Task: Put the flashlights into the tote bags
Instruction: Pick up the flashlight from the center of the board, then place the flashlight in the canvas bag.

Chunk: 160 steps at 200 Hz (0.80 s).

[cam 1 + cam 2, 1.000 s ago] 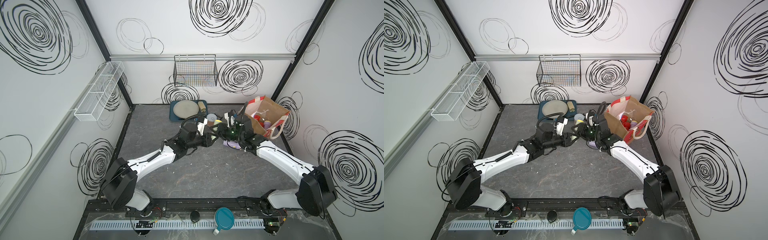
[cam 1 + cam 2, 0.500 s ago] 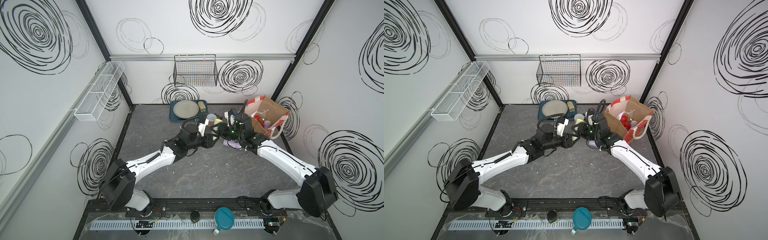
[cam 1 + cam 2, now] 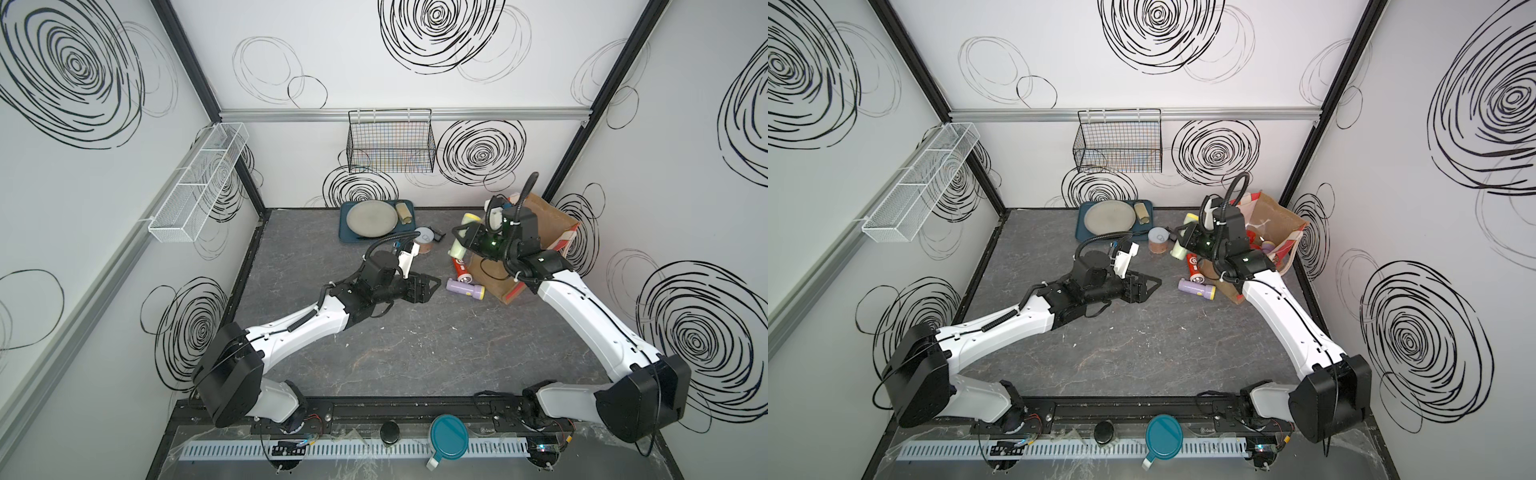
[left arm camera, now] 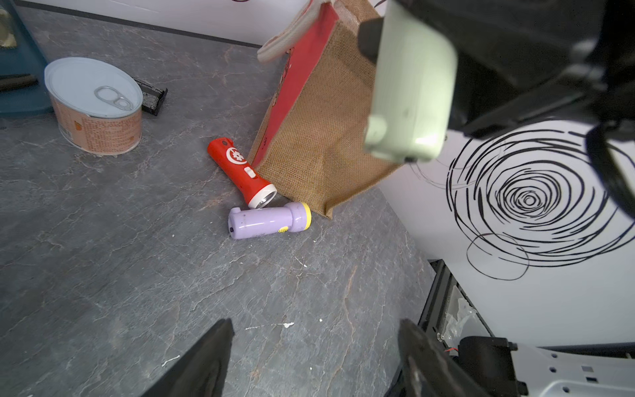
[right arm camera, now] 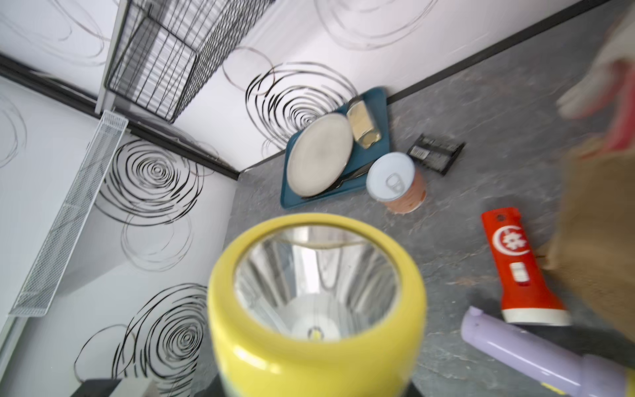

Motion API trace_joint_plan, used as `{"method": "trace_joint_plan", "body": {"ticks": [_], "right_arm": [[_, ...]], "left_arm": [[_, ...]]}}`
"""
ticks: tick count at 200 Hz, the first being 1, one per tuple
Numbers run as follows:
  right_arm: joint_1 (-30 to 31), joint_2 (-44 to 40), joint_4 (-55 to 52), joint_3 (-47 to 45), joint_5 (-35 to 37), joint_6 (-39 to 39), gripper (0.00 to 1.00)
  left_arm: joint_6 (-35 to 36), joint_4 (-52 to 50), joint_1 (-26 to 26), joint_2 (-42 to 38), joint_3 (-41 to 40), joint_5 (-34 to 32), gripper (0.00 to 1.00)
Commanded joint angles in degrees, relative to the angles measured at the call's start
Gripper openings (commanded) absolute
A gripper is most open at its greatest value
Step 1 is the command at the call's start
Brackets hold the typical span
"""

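Note:
The brown jute tote bag (image 3: 540,216) (image 3: 1277,216) stands at the back right, and coloured flashlights (image 3: 1254,239) show inside it. My right gripper (image 3: 468,237) (image 3: 1187,237) hovers just left of the bag, shut on a pale green flashlight (image 4: 409,89) with a yellow head (image 5: 316,302). A red flashlight (image 3: 460,268) (image 4: 240,172) and a lilac flashlight (image 3: 464,289) (image 4: 268,220) lie on the table against the bag's foot. Left of the lilac one, my left gripper (image 3: 432,284) (image 4: 314,330) is well above the table, open and holding nothing.
A tin with a pull-ring lid (image 3: 424,241) stands left of the flashlights, beside a small black packet (image 3: 437,236). A teal tray (image 3: 345,232) with a plate sits at the back. A black wire basket (image 3: 390,145) and a white mesh shelf (image 3: 199,183) hang on the walls.
The two grippers were together at the pale green flashlight; my left gripper has opened and stayed almost in place. The right arm has risen toward the bag with the flashlight.

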Motion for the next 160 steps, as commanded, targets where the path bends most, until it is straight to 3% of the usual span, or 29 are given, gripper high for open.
{"method": "trace_joint_plan", "body": {"ticks": [1, 86, 160], "right_arm": [[-4.54, -1.79, -5.19, 4.26, 2.15, -3.28, 0.00], [-21.18, 2.75, -11.26, 13.17, 2.17, -5.81, 0.00], [-31.03, 11.04, -6.22, 12.49, 1.49, -6.18, 0.00]], "left_arm": [[1.99, -0.61, -0.75, -1.24, 1.04, -1.74, 0.81], [4.71, -5.38, -5.23, -0.59, 3.69, -6.88, 0.82], [4.79, -6.19, -6.28, -0.79, 4.16, -8.65, 0.82]]}}
